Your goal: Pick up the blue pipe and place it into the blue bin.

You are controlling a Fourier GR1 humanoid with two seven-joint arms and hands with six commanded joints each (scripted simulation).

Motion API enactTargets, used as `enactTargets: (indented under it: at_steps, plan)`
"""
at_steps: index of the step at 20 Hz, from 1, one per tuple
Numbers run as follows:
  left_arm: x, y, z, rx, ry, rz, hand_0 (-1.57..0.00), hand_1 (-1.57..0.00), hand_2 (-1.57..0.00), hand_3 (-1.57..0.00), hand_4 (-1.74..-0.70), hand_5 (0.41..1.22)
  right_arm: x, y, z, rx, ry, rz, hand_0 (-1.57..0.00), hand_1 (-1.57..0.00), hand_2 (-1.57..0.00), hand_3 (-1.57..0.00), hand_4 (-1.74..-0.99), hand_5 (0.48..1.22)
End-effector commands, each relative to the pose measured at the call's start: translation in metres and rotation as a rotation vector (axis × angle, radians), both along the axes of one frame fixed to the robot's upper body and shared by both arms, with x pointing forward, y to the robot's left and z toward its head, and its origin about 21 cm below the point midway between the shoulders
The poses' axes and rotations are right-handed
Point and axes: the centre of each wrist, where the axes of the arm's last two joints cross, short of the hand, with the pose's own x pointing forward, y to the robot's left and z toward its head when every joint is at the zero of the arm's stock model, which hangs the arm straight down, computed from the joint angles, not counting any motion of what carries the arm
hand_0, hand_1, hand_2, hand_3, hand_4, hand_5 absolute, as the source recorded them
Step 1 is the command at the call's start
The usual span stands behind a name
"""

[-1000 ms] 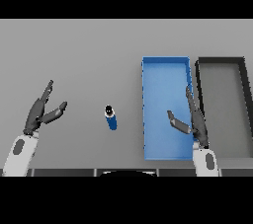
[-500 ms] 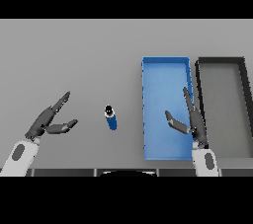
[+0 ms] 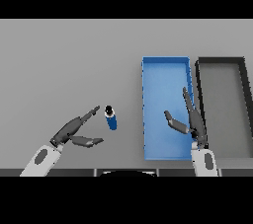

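Standing pipe: short blue pipe [image 3: 112,119], smooth cylinder, dark cap, on matte grey table [image 3: 69,70].
Left hand [image 3: 74,131]: fingers released, at pipe's 8 o'clock.
Right hand [image 3: 190,122]: fingers straight, over rectangular blue bin [image 3: 165,77].

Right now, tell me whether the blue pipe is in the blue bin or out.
Out. The blue pipe stands on the grey table, left of the blue bin, near the left hand.

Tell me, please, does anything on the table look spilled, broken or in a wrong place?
Nothing stands out. The blue pipe sits on the grey table, outside the blue bin, which holds nothing, as does the dark bin. The left hand is open beside the pipe; the right hand is open over the blue bin.
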Motion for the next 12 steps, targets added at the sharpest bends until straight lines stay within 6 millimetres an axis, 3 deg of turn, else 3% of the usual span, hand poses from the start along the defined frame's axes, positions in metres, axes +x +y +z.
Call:
enactTargets:
  at_steps: [1, 5, 9, 12]
  plan:
    - [0.003, -0.005, -0.002, -0.004, -0.005, -0.005, 0.0, 0.0, 0.0, 0.0, -1.15, 0.452, -0.001, 0.001, -0.001, 0.007, -0.001, 0.003, 0.0, 0.0, 0.0, 0.0, -1.218, 0.627]
    - [0.015, -0.037, -0.015, -0.029, -0.008, 0.001, 0.0, 0.0, 0.0, 0.0, -1.15, 0.46, -0.004, -0.005, 0.002, -0.007, 0.02, -0.008, 0.0, 0.0, 0.0, 0.0, -1.201, 0.62]
    - [0.026, -0.055, -0.026, -0.055, -0.015, -0.014, 0.0, 0.0, 0.0, 0.0, -1.12, 0.456, -0.001, -0.005, 0.0, 0.001, 0.021, -0.018, 0.0, 0.0, 0.0, 0.0, -1.211, 0.634]
    - [0.029, -0.065, -0.035, 0.017, -0.019, -0.008, 0.0, 0.0, 0.0, 0.0, -1.06, 0.425, -0.005, -0.006, -0.002, 0.008, 0.004, -0.008, 0.0, 0.0, 0.0, 0.0, -1.222, 0.642]
